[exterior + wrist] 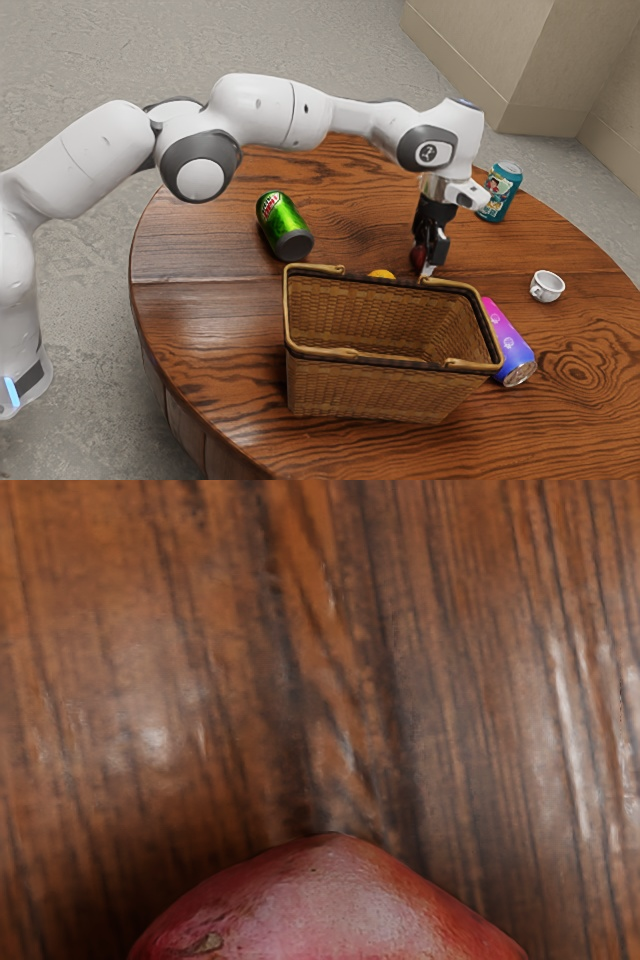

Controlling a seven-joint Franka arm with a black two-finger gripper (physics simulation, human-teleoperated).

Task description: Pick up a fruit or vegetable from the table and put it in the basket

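The gripper (430, 252) points down at the table beyond the basket's far side, near its far right corner in the exterior view. A dark red fruit or vegetable (418, 258) is right at the gripper, partly covered by it; whether it is held cannot be told. In the wrist view the red fruit or vegetable (335, 910) lies large at the lower edge, with a blunt peak and a small brown mark. The wicker basket (345, 390) stands upright on the table. Just behind its far rim, the top of a yellow-orange round thing (381, 274) peeks out.
On the round wooden table (220, 330), a green can (284, 227) lies toward the exterior view's left. A teal can (500, 192) stands beyond the gripper. A white cup (546, 287) and a pink-purple can (511, 348) are at the basket's right in the exterior view.
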